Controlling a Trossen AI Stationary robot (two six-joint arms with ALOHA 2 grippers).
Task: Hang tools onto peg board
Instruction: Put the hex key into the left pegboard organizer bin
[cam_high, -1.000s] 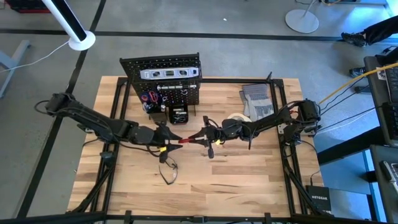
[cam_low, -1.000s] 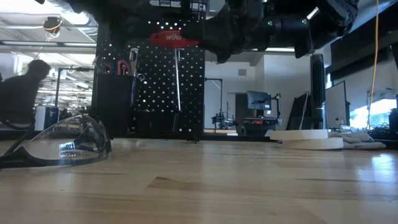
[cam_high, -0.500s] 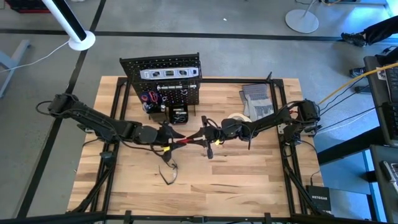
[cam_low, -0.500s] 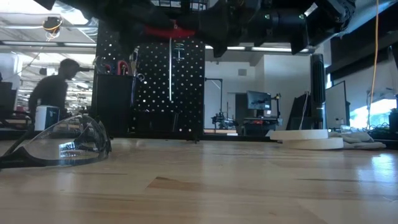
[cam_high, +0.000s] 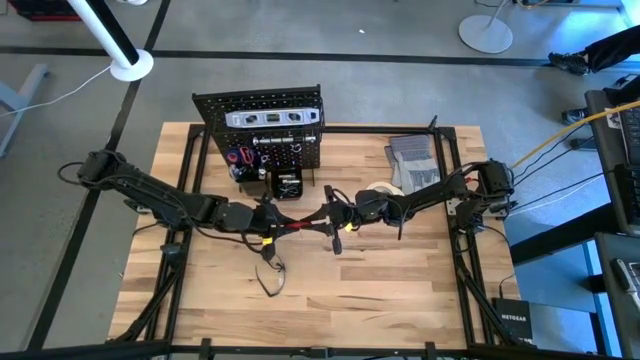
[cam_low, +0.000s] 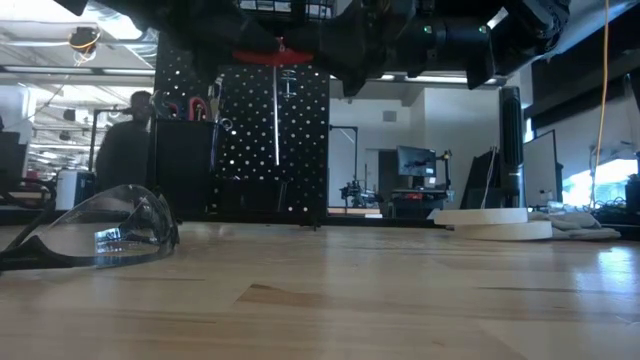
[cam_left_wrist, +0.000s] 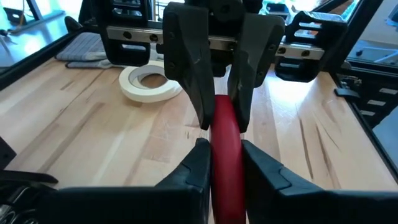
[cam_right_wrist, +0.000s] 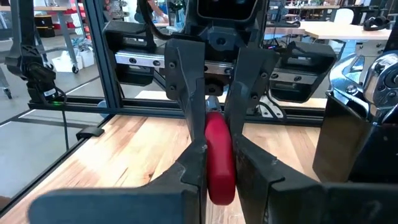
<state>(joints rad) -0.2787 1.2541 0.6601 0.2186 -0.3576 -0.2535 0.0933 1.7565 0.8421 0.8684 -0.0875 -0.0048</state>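
A T-shaped tool with a red handle and a thin metal shaft hangs above the table's middle, in front of the black peg board. My left gripper is shut on the handle's left end. My right gripper is shut on its right end. A silver level sits on the peg board. Clear safety glasses lie on the table near its middle. A white tape roll lies flat to the right. My left gripper pinches one end of the red handle between its two fingers. The fingers come level from the table's left and lie along the handle. The handle is level and clear of the table. My right gripper pinches the other end of the red handle between its two fingers, level from the table's right and along the handle. The shaft hangs straight down below the handle, clear of the table.
Black bins with red-handled tools stand at the peg board's foot. Grey gloves lie at the back right. A black frame runs along the table's sides. A person stands in the room behind.
My left gripper has moved a little toward the table's right, onto the red handle, and has shut on its end. My right gripper keeps its hold. The tool has shifted slightly, still level, with its shaft hanging down.
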